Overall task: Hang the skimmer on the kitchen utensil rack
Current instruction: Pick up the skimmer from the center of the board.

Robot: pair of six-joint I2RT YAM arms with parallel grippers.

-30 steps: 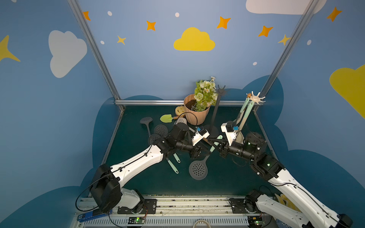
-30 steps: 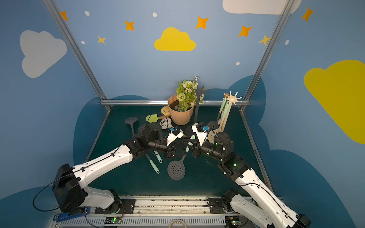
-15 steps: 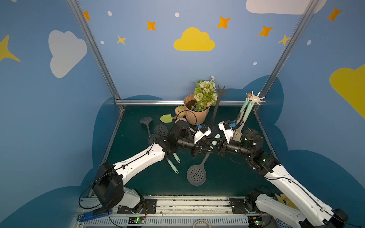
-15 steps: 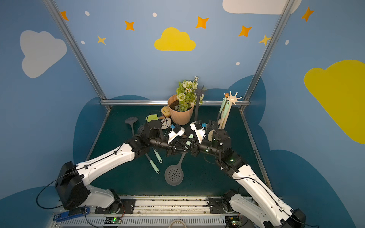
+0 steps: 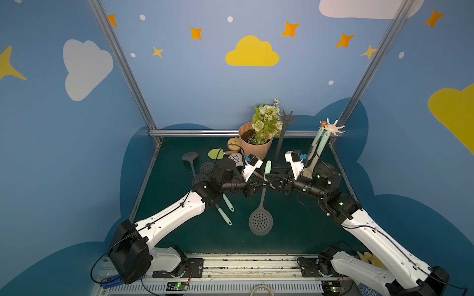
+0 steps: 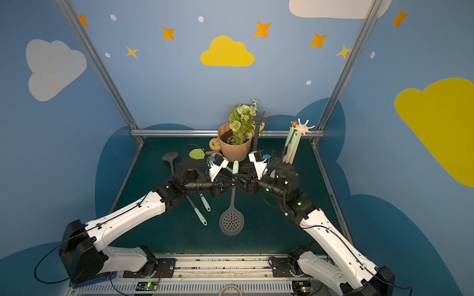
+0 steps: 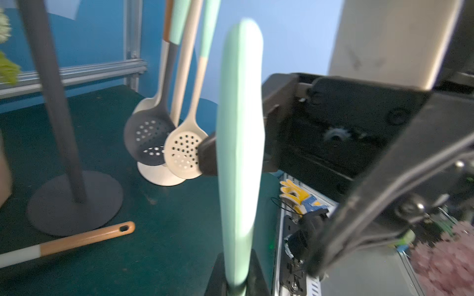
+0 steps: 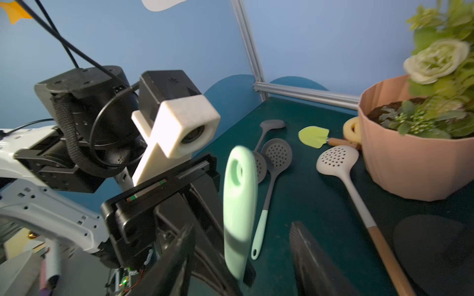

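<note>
HANDOVER ABOVE THE COUNTER: The left pincer (image 5: 264, 185) is clamped tight on the mint handle of the skimmer (image 5: 260, 223). In both top views it holds the skimmer clear of the counter (image 5: 295, 230), with the perforated grey head hanging below the grip and the handle tip rising above it. The right pincer (image 5: 269, 181) faces it tip to tip, its jaws spread wide on either side of the handle and gripping nothing. In the right wrist view the handle stands between its fingers (image 8: 307, 256), with a clear gap on one side. Just beyond both pincers stands a dark rack (image 5: 280, 143). Farther back, behind the right pincer, a cream rack (image 5: 332, 127) is hung with skimmers. A flower pot (image 5: 255, 150) sits behind the left pincer, and loose utensils (image 5: 206, 167) lie beside that arm.
</note>
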